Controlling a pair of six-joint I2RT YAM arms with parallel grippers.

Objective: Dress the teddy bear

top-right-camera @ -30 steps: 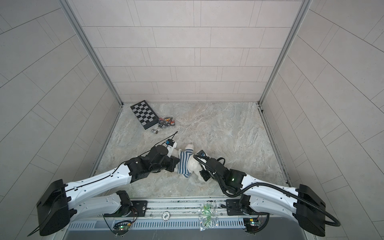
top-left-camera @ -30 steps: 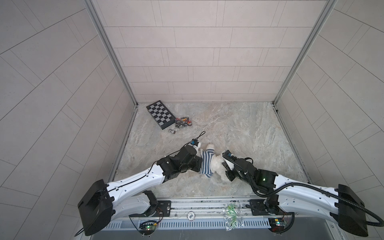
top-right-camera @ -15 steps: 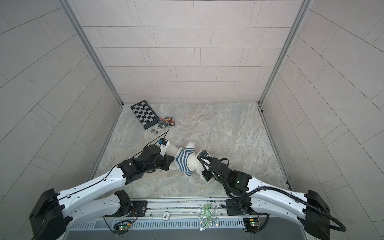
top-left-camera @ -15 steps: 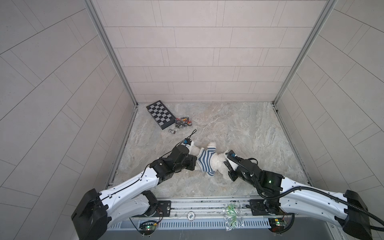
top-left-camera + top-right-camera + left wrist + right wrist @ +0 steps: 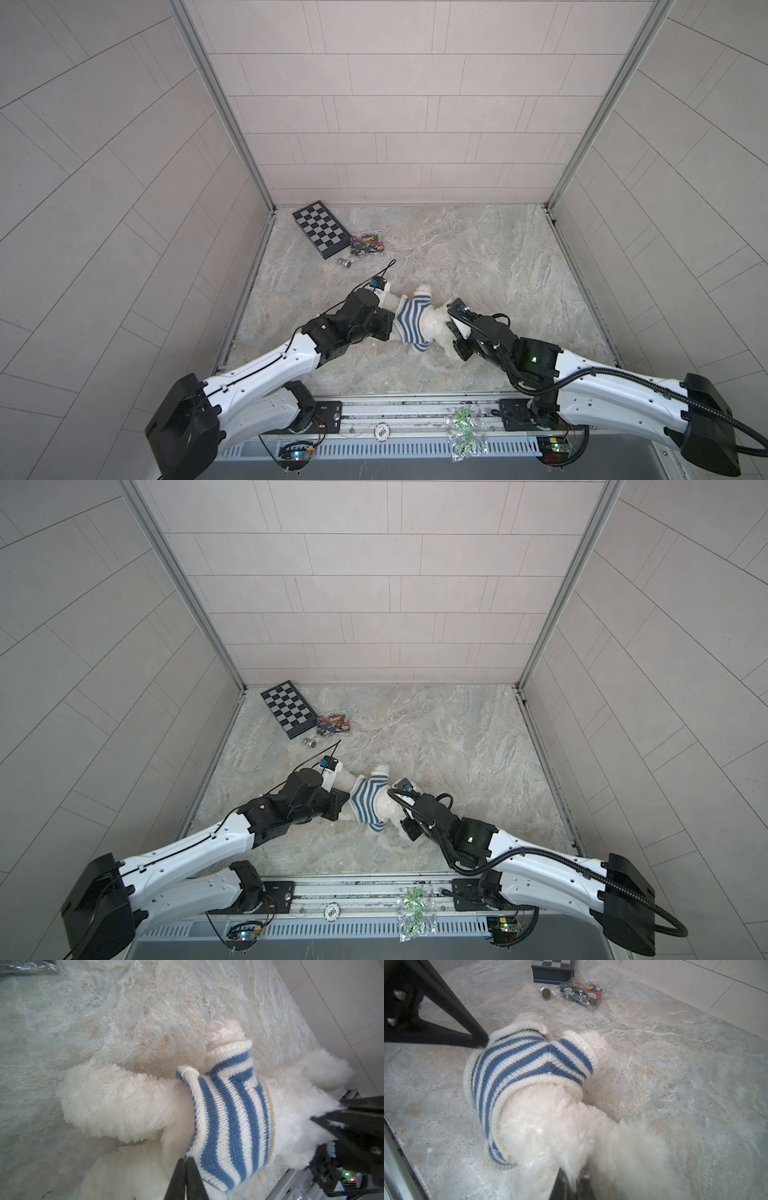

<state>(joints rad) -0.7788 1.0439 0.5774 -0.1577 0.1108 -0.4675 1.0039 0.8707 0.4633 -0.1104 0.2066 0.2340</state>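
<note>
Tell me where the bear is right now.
In both top views the bear lies near the front middle of the table, between the two arms' jaws, with the shirt around its torso and the chessboard far behind, back-left.

Top views look down from high — wrist cameras closely face the teddy bear (image 5: 116,1101).
</note>
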